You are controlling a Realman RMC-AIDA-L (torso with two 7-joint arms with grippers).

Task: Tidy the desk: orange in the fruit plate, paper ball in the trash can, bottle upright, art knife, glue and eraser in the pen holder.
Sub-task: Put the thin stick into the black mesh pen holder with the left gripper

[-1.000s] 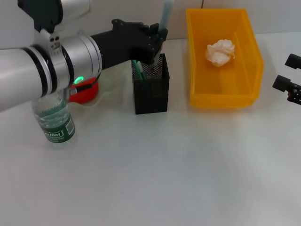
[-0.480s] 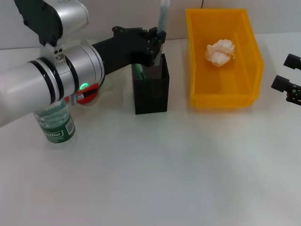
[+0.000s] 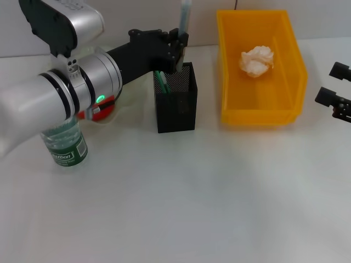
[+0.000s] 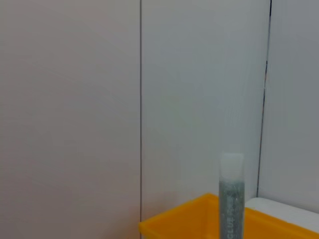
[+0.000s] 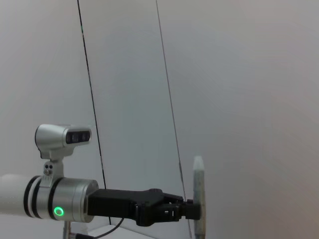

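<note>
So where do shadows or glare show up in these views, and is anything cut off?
Head view: soft shadow in front of the pen holder, no harsh glare on the table. Left wrist view: the glue stick is cropped at the frame's edge. Right wrist view: flat, even wall light behind the left tool.

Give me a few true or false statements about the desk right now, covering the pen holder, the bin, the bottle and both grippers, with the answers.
1. The left gripper holds a glue stick upright over the pen holder. True.
2. The paper ball lies on the desk beside the yellow bin. False: it is inside the bin.
3. The bottle is lying on its side. False: it stands upright near the robot's left side.
4. A green item is already in the pen holder. True.
5. The right gripper is carrying the orange. False: it sits empty at the desk's right edge, jaws apart.
</note>
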